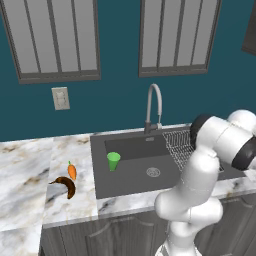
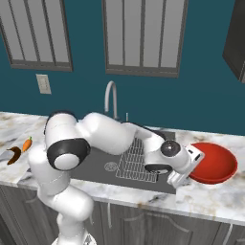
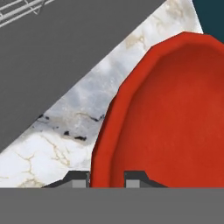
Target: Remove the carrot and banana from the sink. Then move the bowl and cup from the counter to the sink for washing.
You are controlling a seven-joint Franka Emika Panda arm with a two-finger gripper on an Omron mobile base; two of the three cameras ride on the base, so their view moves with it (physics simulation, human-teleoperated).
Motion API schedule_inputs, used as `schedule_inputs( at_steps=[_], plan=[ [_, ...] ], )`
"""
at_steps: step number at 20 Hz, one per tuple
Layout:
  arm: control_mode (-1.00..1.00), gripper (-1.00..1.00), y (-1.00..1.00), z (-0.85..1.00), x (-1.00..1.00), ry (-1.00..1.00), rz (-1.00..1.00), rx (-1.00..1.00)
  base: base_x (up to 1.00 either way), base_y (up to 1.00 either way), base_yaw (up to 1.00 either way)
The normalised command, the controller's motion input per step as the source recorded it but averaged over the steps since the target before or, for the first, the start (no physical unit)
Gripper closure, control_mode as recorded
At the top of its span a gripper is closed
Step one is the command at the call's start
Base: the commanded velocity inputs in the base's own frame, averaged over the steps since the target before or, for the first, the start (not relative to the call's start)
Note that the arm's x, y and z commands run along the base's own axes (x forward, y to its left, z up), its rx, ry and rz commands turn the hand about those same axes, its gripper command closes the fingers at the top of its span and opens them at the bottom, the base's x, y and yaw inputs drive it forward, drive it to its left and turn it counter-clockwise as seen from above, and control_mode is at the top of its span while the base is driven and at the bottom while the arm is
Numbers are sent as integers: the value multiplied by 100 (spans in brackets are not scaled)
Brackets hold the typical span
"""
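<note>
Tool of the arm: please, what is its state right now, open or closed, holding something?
Tool: closed on the rim of the red bowl, one finger on each side.

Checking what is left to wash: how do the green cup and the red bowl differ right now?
The cup is small, green and tapered; the bowl is red, wide and shallow, much larger. The cup stands upright inside the sink, with nothing touching it; the bowl sits on the counter right of the sink, with the gripper closed over its rim. Both are open-topped and look empty.
</note>
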Motion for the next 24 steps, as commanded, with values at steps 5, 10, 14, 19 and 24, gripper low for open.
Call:
schedule_inputs(
  at_steps=[5, 10, 14, 19, 24],
  plan=[
    [-100, 100, 24, 9, -26, 0, 9, -4, 0, 0, 0],
    [-100, 100, 22, 20, -11, 0, 15, -11, 0, 0, 0],
    [-100, 100, 19, 30, -11, 1, 16, -13, 0, 0, 0],
    [-100, 100, 16, 35, -10, 9, 15, -16, 0, 0, 0],
    [-100, 100, 16, 37, -6, 15, 14, -19, 0, 0, 0]
  ],
)
